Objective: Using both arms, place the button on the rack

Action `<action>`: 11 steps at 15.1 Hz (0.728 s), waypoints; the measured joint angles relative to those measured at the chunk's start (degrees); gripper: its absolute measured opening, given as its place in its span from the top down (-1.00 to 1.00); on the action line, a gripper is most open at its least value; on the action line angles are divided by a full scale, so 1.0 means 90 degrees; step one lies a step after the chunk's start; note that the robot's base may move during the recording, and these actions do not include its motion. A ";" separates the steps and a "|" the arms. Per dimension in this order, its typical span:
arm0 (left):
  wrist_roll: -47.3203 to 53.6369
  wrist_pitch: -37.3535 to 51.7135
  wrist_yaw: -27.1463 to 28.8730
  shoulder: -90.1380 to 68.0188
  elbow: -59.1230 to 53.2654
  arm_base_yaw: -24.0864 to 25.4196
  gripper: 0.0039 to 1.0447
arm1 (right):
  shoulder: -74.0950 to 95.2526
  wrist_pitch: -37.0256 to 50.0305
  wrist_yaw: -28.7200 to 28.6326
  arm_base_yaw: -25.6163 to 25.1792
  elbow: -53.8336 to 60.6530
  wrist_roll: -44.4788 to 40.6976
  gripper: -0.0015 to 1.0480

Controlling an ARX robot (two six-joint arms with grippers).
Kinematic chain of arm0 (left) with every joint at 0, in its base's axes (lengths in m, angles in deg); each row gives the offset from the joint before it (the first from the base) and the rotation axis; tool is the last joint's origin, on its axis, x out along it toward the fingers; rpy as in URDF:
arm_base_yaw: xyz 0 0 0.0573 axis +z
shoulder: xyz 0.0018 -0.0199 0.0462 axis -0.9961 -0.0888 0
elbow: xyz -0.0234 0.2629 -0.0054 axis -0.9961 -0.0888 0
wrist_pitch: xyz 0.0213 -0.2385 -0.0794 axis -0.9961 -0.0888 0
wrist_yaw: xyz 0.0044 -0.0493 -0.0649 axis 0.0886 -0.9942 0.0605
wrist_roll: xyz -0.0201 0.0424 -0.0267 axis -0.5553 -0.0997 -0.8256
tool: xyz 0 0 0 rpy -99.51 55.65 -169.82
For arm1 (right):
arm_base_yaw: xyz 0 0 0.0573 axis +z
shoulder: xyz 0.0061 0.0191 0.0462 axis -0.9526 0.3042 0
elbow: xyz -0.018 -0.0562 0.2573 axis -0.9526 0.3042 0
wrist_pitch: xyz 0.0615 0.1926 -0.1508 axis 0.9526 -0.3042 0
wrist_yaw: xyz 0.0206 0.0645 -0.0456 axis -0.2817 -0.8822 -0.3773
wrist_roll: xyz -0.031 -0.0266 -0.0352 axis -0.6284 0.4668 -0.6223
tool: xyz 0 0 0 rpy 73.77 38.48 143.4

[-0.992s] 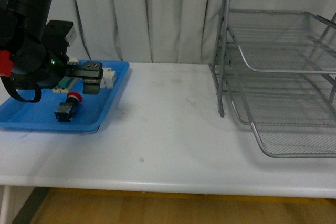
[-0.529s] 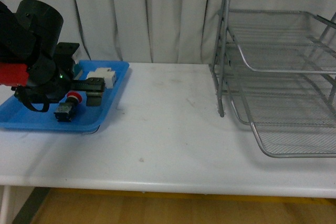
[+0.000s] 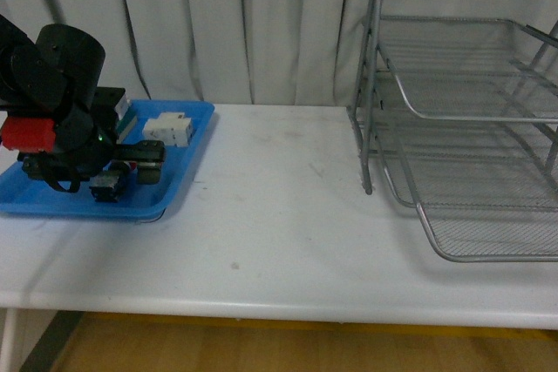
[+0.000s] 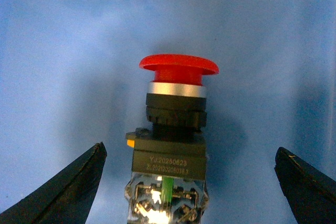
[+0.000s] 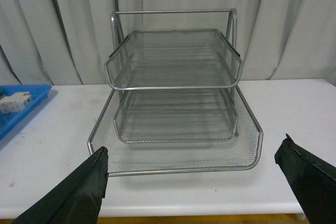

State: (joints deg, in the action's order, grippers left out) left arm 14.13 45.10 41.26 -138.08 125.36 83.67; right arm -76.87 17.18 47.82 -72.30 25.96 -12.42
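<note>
The left gripper (image 4: 189, 150) is spread wide and nothing is held. The button (image 4: 176, 124) is seen between its fingers (image 4: 79, 182), apart from both, laid on its side in the blue tray (image 4: 273, 35). Whether the fingers touch the tray cannot be told. The right gripper (image 5: 191, 150) is likewise opened wide and empty, faced toward the rack (image 5: 173, 85) on the table (image 5: 47, 145).

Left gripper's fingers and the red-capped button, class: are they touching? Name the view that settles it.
Apart. In the left wrist view, bare blue tray shows between each of the left fingers and the button on both sides.
</note>
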 joint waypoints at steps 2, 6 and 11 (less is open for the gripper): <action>-0.0007 -0.0032 -0.0029 -0.0078 0.0017 0.0000 -0.88 | 0.0000 -0.0002 0.0000 0.0000 0.0000 0.0000 -0.87; -0.0073 -0.0061 -0.0044 -0.0165 0.0092 -0.0002 -0.88 | 0.0000 -0.0002 0.0000 0.0000 0.0000 0.0000 -0.87; -0.0112 -0.0092 -0.0007 -0.0180 0.0092 -0.0007 -0.36 | 0.0000 -0.0002 0.0000 0.0000 0.0000 0.0000 -0.87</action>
State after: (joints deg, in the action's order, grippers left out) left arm 13.12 44.27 41.20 -139.69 126.19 83.61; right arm -76.87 17.16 47.82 -72.30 25.96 -12.42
